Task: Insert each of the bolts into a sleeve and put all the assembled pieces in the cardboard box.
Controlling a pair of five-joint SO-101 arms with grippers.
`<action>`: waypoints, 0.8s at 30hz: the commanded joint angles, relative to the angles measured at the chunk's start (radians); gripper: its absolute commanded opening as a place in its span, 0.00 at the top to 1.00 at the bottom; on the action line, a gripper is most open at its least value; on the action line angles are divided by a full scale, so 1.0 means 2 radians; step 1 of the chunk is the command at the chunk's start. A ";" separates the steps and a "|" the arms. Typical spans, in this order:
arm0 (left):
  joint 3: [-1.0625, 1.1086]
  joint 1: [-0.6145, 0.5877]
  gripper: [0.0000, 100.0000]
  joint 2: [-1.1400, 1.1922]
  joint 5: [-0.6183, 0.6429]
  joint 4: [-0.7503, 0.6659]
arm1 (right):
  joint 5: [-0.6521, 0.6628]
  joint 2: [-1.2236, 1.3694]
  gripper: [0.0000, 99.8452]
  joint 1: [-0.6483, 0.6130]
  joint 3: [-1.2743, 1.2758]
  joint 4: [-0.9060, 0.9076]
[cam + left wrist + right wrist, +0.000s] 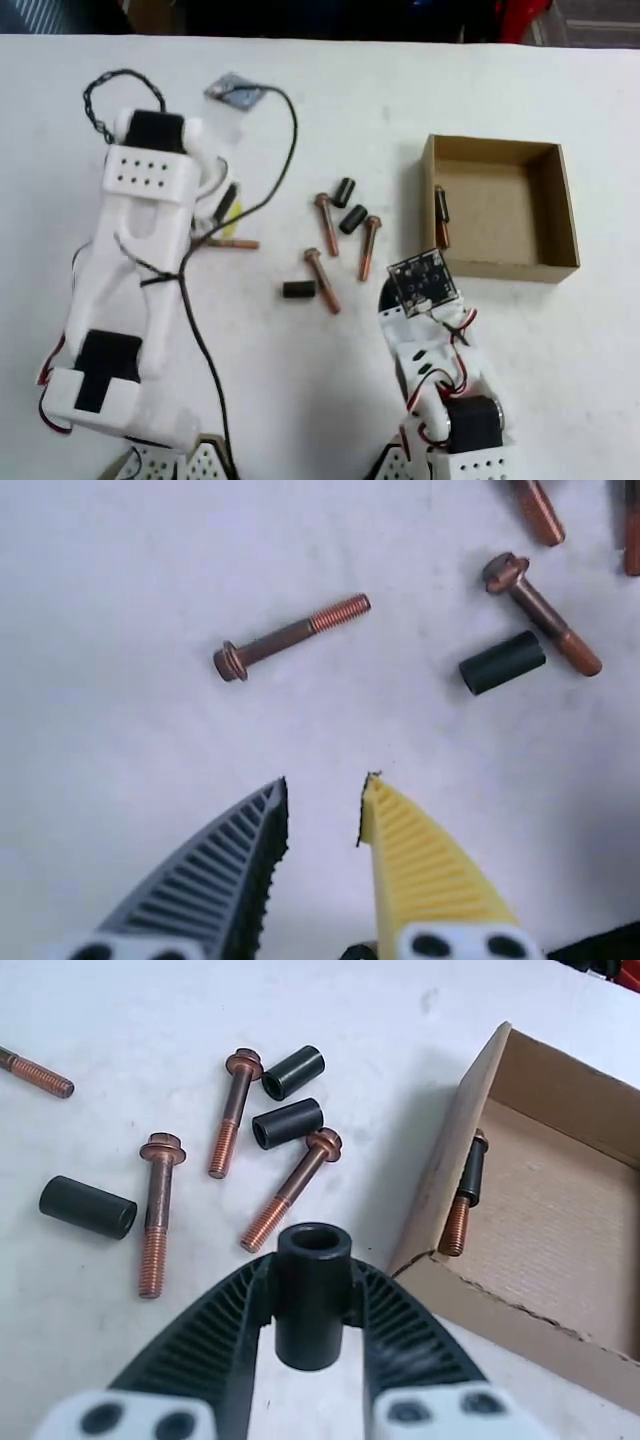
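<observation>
Right tool (pixel 312 1272) pinches a sleeve (pixel 312 1325), bore exposed, ready for loading I'd guess. Left tool (pixel 322 805) hangs spread over a lone bolt (pixel 290 637), lined up to grab. Farther right, one assembled piece (pixel 465 1195) sits in the cardboard box (pixel 450 1160).

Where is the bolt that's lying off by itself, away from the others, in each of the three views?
High view: the lone bolt lies on the table beside the left arm.
Left wrist view: it lies ahead of the open left claw.
Right wrist view: its threaded end pokes in at the picture's edge.
Shared landmark: the loose black sleeve nearest it.
</observation>
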 commanded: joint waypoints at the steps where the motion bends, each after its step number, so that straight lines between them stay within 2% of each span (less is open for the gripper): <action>1: 0.040 0.006 0.85 -0.026 0.005 -0.024 | 0.007 -0.006 0.98 0.003 -0.005 -0.001; 8: 0.059 0.010 0.85 -0.028 0.002 0.010 | 0.007 -0.006 0.98 0.003 -0.005 -0.001; 13: 0.091 0.026 0.85 -0.026 0.020 -0.006 | 0.007 -0.006 0.98 0.003 -0.005 -0.001; 15: 0.091 0.040 0.85 -0.029 0.081 -0.025 | 0.008 -0.006 0.98 0.003 -0.005 -0.001; 18: 0.079 0.053 0.85 -0.027 0.230 -0.068 | 0.008 -0.006 0.98 0.003 -0.005 -0.002; 22: 0.068 0.016 0.85 -0.026 0.435 -0.129 | 0.008 -0.006 0.98 0.003 -0.005 -0.001; 24: 0.072 -0.010 0.85 -0.025 0.512 -0.146 | 0.008 -0.006 0.98 0.003 -0.005 -0.001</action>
